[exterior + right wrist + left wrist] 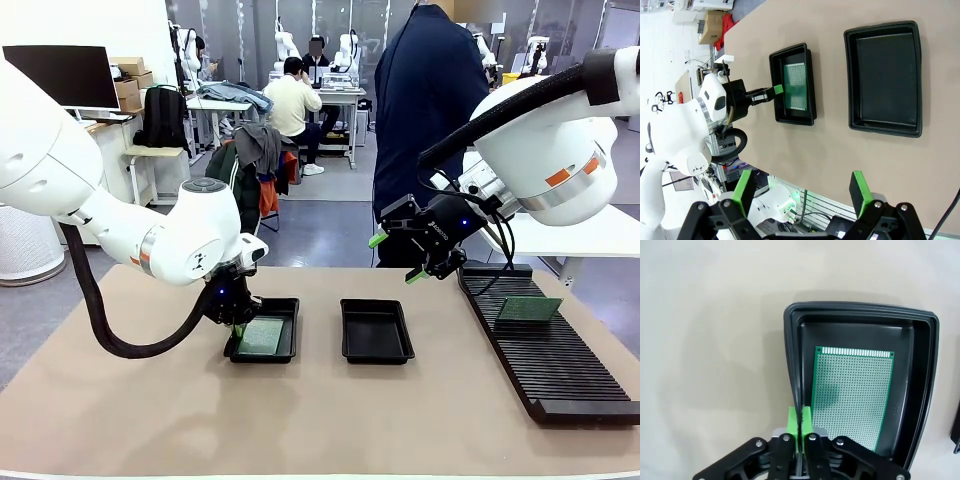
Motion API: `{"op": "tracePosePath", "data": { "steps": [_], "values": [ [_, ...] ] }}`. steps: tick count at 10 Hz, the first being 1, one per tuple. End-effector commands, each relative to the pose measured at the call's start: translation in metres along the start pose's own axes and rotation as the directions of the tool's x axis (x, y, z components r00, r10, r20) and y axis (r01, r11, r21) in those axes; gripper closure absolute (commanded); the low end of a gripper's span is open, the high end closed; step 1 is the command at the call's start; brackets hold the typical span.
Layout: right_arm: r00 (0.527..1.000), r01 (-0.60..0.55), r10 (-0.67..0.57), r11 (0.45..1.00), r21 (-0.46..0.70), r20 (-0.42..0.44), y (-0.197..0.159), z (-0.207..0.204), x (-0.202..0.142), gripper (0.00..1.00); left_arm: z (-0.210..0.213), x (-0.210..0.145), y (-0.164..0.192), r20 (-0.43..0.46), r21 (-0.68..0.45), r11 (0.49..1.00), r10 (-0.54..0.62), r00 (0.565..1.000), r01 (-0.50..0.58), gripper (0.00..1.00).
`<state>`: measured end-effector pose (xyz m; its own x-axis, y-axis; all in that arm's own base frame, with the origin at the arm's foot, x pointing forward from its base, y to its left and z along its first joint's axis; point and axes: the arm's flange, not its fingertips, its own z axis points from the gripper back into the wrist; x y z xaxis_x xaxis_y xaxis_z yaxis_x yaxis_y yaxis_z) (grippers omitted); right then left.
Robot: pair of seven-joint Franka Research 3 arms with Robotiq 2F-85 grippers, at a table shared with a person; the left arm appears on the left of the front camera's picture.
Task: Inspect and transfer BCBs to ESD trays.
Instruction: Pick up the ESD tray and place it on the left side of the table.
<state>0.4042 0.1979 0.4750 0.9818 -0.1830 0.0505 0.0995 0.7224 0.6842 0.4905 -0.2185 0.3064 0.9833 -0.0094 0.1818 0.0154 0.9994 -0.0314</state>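
Two black ESD trays lie side by side on the tan table. In the left tray (pixel 292 330) (pixel 920 390) (pixel 811 80) a green BCB (pixel 262 335) (pixel 852 400) (pixel 795 86) rests flat. My left gripper (pixel 238 328) (pixel 800 422) is shut, its green pads pinched on this tray's side rim. The right tray (pixel 376 332) (pixel 885 75) holds nothing. My right gripper (pixel 396 258) (pixel 801 187) hangs open in the air, above and to the right of that tray, with nothing between its fingers. Another BCB (pixel 528 308) stands in the slotted rack.
A long black ribbed rack (pixel 550 360) runs along the table's right side. A person in a dark jacket (pixel 430 120) stands at the far edge, behind my right gripper. Bare table lies in front of both trays.
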Motion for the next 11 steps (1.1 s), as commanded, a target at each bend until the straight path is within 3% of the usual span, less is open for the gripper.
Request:
{"op": "tracePosePath", "data": {
  "steps": [1, 8, 11],
  "values": [
    [1.000, 0.001, -0.001, 1.000, -0.001, 0.000, 0.001, -0.001, 0.002, 0.00, -0.002, 0.003, -0.002, -0.023, -0.021, 0.999, 0.030, 0.999, -0.031, 1.00],
    [1.000, 0.001, -0.001, 1.000, -0.001, 0.000, 0.001, -0.001, 0.002, 0.00, 0.000, 0.000, 0.000, 0.000, 0.000, 1.000, 0.000, 1.000, 0.000, 0.99],
    [1.000, 0.001, -0.001, 1.000, -0.001, 0.000, 0.001, -0.001, 0.002, 0.00, 0.006, 0.000, 0.020, -0.013, -0.078, 0.995, 0.061, 0.998, -0.062, 0.97]
  ]
}}
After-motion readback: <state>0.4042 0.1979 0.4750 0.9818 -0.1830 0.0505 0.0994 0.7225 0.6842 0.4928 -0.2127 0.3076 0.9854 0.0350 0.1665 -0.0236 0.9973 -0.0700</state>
